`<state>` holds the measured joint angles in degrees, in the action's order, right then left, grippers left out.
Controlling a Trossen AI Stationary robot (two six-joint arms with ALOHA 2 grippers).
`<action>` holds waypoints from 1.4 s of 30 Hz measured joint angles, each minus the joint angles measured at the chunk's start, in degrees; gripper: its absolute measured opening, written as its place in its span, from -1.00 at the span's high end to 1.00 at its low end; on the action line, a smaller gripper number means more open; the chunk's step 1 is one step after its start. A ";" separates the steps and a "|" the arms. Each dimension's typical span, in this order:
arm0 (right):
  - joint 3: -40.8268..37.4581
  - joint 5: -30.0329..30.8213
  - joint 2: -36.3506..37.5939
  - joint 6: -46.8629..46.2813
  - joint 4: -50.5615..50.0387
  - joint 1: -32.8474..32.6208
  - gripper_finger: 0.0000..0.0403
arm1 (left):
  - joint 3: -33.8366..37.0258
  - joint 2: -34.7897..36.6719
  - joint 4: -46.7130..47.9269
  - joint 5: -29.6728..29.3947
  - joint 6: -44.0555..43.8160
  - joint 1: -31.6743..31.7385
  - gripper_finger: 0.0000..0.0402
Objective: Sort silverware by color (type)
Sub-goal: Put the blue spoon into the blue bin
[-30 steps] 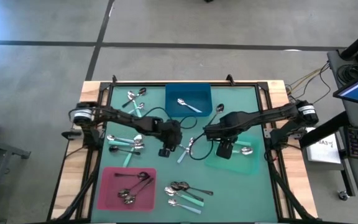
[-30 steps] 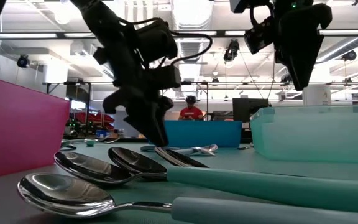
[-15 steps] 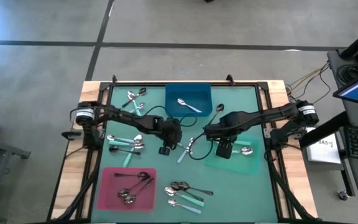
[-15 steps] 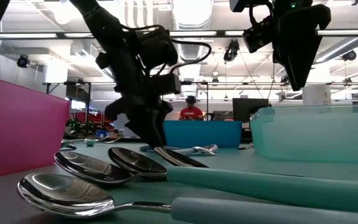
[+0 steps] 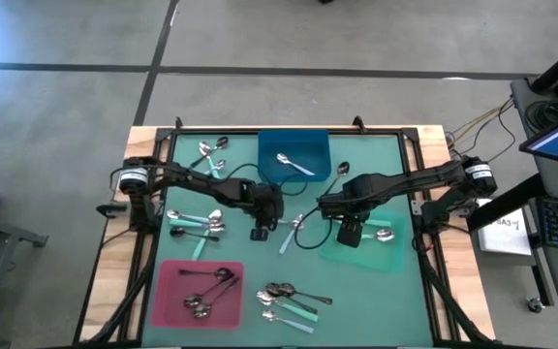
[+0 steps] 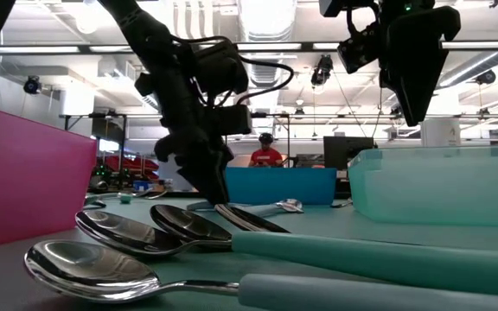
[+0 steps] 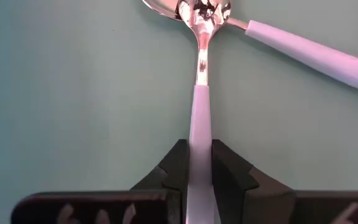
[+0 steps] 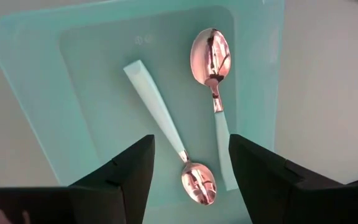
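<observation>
A light-blue-handled spoon lies flat on the green mat at the table's middle. Its metal bowl touches the bowl of another light-blue-handled spoon. My left gripper is down at the mat and shut on the first spoon's handle; it also shows in the high view and the low view. My right gripper hangs open, high above the teal tray. Two teal-handled spoons lie in that tray. My left gripper pinches the light blue handle by its two long sides between its two fingers, some way back from the metal neck. The fingers come from above, slanting down steeply. The spoon lies flat on the mat, its bowl pointing away from the gripper.
A blue tray at the far middle holds a silver spoon. A pink tray at the near left holds dark spoons. Loose spoons lie at the far left, the left and the near middle.
My left gripper has sunk onto the mat, rolled a little, and shut on the light blue handle. The spoon still lies on the mat.
</observation>
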<state>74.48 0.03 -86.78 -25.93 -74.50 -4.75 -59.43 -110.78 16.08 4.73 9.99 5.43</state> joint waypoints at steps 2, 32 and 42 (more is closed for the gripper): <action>0.00 0.00 0.00 -0.01 -0.01 0.00 0.01 | 0.19 0.50 -0.05 1.06 -1.14 0.09 0.86; -3.72 14.16 5.66 7.87 30.00 -0.24 0.01 | 13.94 33.62 -17.24 -17.07 -15.45 0.31 0.86; -21.61 15.04 9.33 10.88 89.50 0.07 0.01 | 30.40 35.58 -62.84 -17.80 -22.76 -0.85 0.86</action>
<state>52.87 15.08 -77.46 -15.05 14.99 -4.68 -29.03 -75.20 -46.77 -13.07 -12.77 4.58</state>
